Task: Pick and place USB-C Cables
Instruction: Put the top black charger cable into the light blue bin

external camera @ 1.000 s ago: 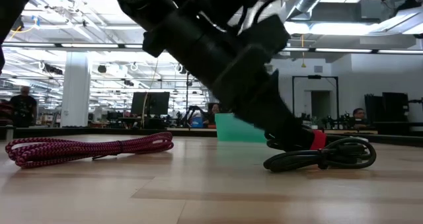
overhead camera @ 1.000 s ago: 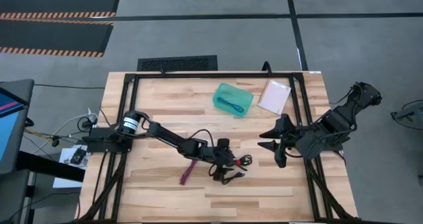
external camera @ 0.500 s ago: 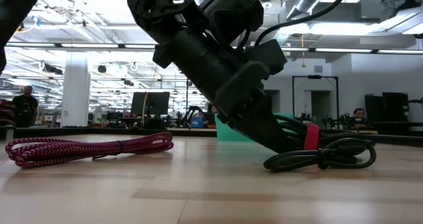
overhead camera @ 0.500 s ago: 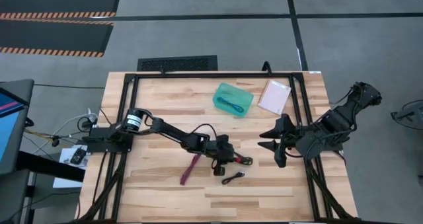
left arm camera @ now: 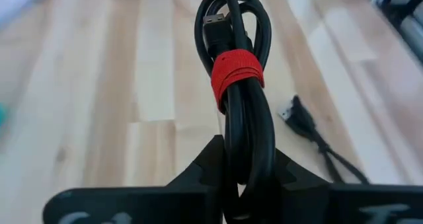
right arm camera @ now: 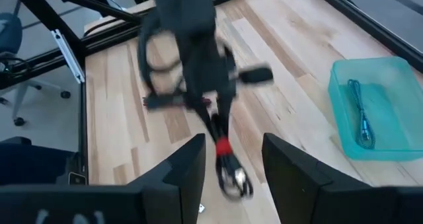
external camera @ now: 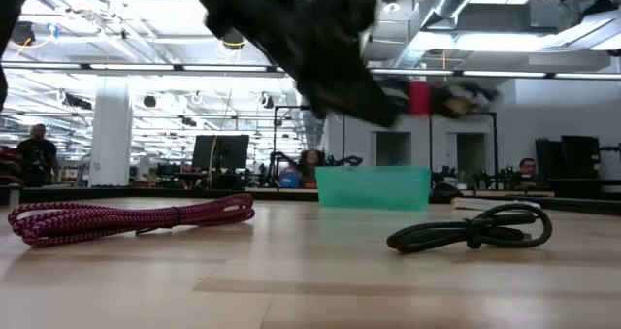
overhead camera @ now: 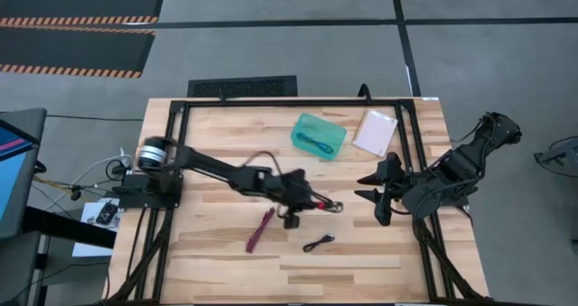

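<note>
My left gripper (overhead camera: 313,201) hangs above the table's middle, shut on a black cable bundle with a red strap (left arm camera: 236,72), which also shows in the low view (external camera: 432,98). An all-black cable (overhead camera: 318,243) lies flat on the table nearer the front edge, and a magenta cable (overhead camera: 260,229) lies to its left. A light blue cable (overhead camera: 314,143) lies inside the teal tray (overhead camera: 332,128). My right gripper (overhead camera: 377,198) waits open at the right, pointing toward the held cable. My left gripper pinches one end of the black bundle (left arm camera: 246,159) between its two fingers. The bundle runs on past the fingertips in line with them, red strap (left arm camera: 236,73) farther out. The fingers come from the table's left, slanting down. The cable is lifted clear of the table, about level.
A pale pink packet (overhead camera: 376,131) lies right of the teal tray at the far side. A black frame (overhead camera: 271,105) edges the table. Bare wood lies between the two grippers and along the near edge.
My left gripper has risen and drawn toward the far edge, taking the black cable with the red strap up off the table. The all-black cable beside it stays lying where it was. The right arm keeps still.
</note>
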Controlling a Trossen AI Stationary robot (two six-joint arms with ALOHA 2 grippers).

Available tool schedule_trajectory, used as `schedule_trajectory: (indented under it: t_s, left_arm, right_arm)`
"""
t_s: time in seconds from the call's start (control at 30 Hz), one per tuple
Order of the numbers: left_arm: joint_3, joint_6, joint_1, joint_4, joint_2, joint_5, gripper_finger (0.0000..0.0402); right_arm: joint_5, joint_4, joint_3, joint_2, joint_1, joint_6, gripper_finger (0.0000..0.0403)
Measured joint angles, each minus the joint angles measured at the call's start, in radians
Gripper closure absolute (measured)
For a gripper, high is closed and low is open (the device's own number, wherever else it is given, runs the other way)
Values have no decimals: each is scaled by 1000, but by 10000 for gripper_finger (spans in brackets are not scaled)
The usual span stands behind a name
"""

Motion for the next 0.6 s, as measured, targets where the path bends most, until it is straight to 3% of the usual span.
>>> schedule_trajectory:
  t_s: [0.13, 0.4, 0.5, 0.6]
  left_arm:
    - [-148, -30, 24, 45, -229, -37, 379]
    - [-466, -135, 64, 233, -667, -73, 379]
    - [-555, -141, 62, 293, -800, -102, 379]
    - [-630, -145, 60, 405, -896, -120, 378]
  right_arm:
    - [11, -1, -1, 0, 9, -2, 230]
    - [172, 40, -78, 0, -8, -27, 230]
    - [177, 182, -129, 0, -48, -102, 230]
    - [172, 444, -200, 1, -100, -266, 230]
